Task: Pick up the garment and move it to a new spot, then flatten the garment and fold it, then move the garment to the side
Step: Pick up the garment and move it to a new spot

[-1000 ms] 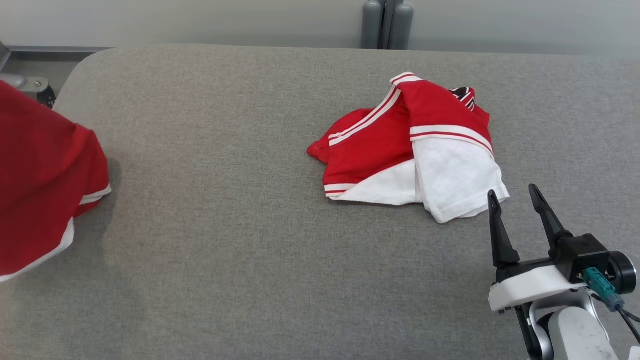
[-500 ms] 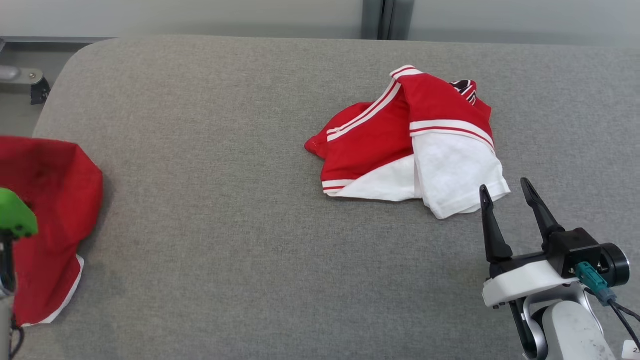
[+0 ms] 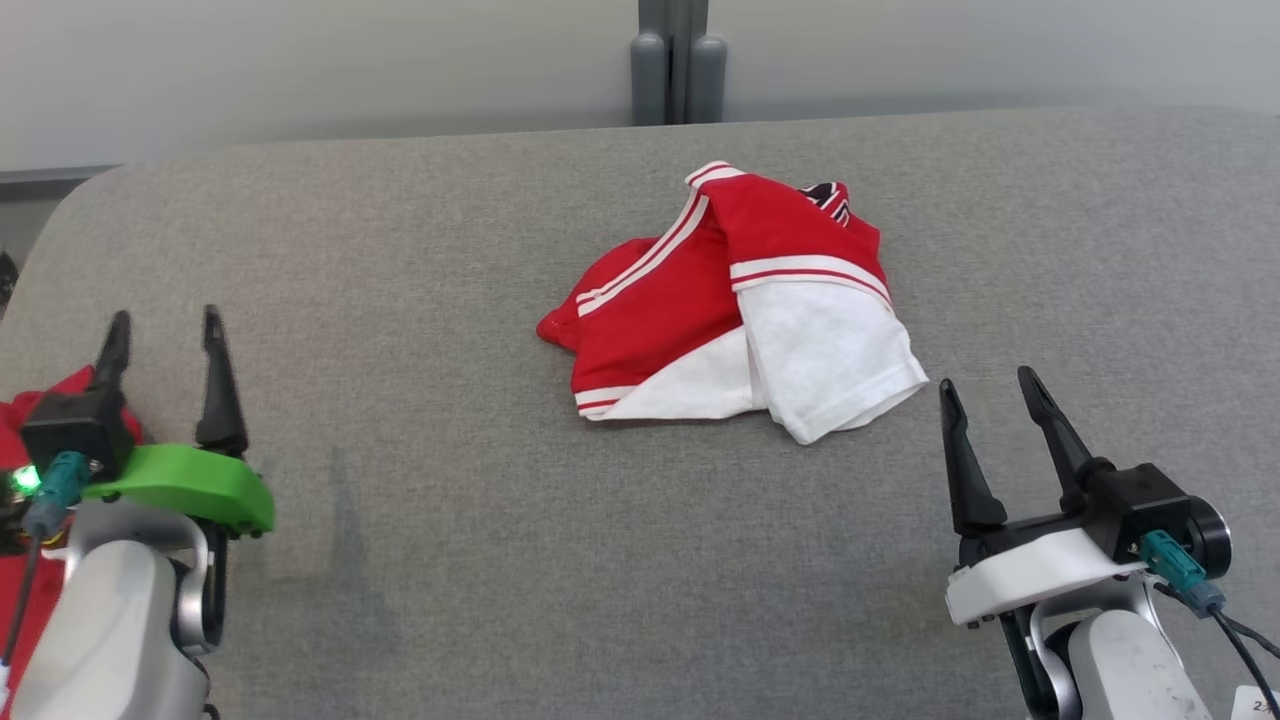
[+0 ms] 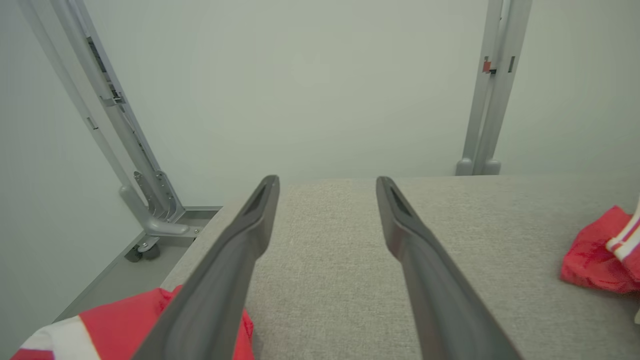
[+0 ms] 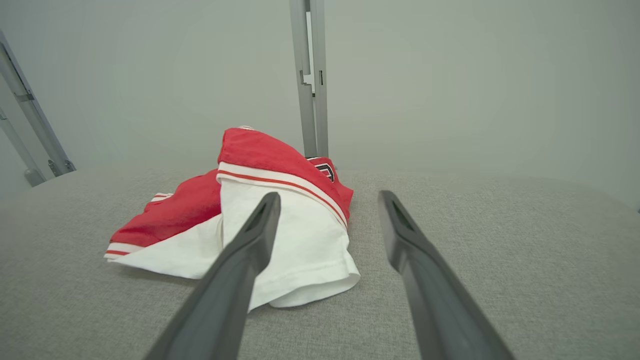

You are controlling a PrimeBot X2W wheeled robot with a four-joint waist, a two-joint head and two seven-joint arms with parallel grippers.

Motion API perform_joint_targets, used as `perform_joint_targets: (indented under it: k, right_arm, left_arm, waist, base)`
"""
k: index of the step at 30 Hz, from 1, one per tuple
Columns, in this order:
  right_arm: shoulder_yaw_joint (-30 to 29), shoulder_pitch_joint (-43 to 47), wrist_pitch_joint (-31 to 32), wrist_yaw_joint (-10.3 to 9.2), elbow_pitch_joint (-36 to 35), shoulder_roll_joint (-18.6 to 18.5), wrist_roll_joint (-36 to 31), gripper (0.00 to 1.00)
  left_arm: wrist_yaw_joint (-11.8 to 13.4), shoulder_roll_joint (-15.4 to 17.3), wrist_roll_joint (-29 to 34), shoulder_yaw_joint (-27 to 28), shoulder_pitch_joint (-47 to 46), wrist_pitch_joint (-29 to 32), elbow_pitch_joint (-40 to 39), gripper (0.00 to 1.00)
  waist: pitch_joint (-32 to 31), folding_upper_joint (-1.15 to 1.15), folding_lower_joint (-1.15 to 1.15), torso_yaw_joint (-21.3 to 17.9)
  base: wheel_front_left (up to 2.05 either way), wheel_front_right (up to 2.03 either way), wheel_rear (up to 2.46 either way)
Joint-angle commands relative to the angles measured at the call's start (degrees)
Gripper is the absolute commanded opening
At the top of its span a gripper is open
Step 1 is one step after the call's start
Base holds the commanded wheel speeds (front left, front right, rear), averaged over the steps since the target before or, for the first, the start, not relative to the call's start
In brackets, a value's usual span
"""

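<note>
A crumpled red garment with white panels and white stripes (image 3: 730, 310) lies on the grey padded table (image 3: 450, 520), right of centre toward the back. My right gripper (image 3: 985, 385) hovers open just in front of its white corner, apart from it. In the right wrist view the garment (image 5: 280, 220) sits ahead and left of the open right gripper (image 5: 328, 196). My left gripper (image 3: 165, 325) stands open at the table's left, with nothing between its fingers. The left wrist view has the left gripper (image 4: 327, 180) open and the garment's red edge (image 4: 600, 250) at far right.
A second red garment with white trim (image 3: 30, 590) lies at the table's left edge, partly under my left arm, and also appears as red cloth (image 4: 125, 325) in the left wrist view. A grey metal post (image 3: 678, 70) stands behind the table. A slanted frame leg (image 4: 130, 165) stands past the left corner.
The camera has moved, shifting the whole picture. The second red garment, held high at left before, now lies at the table's left edge. My left gripper has come into view, open.
</note>
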Motion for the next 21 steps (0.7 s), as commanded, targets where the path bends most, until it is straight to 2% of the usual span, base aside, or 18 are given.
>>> perform_joint_targets:
  k: [1, 5, 9, 13, 17, 21]
  right_arm:
    - [0.6, 0.8, 0.0, -0.08, -0.1, -0.2, 0.7, 1.00]
    - [2.5, 1.1, 0.0, -0.08, -0.3, -0.2, 1.1, 1.00]
    - [4.6, 1.9, 0.0, -0.08, -0.1, -0.2, 1.3, 1.00]
    - [6.3, 2.3, 0.0, -0.08, -0.1, -0.2, 1.0, 1.00]
    - [7.7, 3.2, 0.0, -0.08, 0.4, -0.2, 0.8, 1.00]
    - [8.5, 4.2, 0.0, -0.08, 0.6, -0.4, 0.8, 1.00]
  left_arm:
    - [-0.5, -0.6, 1.3, -0.3, 1.7, -0.2, -2.6, 1.00]
    - [-1.1, -4.0, 3.0, -0.5, 6.4, -0.1, -10.1, 1.00]
    - [-2.9, -7.2, 4.9, -0.1, 11.9, -0.2, -15.8, 1.00]
    - [-2.6, -10.8, 6.8, 1.9, 17.4, -0.2, -18.6, 1.00]
    - [-1.5, -14.2, 7.8, 6.3, 22.4, -0.2, -19.1, 1.00]
    - [-2.5, -16.3, 9.2, 9.0, 26.2, -0.2, -20.4, 1.00]
  waist:
    - [-1.7, 0.00, 0.00, -2.5]
    - [-2.9, 0.00, 0.00, -4.9]
    - [-4.5, 0.00, 0.00, -7.8]
    - [-5.7, 0.00, 0.00, -9.9]
    - [-7.0, 0.00, 0.00, -11.4]
    - [-8.6, 0.00, 0.00, -11.6]
  base:
    - [0.00, 0.00, 0.00]
    - [0.00, 0.00, 0.00]
    - [0.00, 0.00, 0.00]
    - [0.00, 0.00, 0.00]
    - [0.00, 0.00, 0.00]
    - [0.00, 0.00, 0.00]
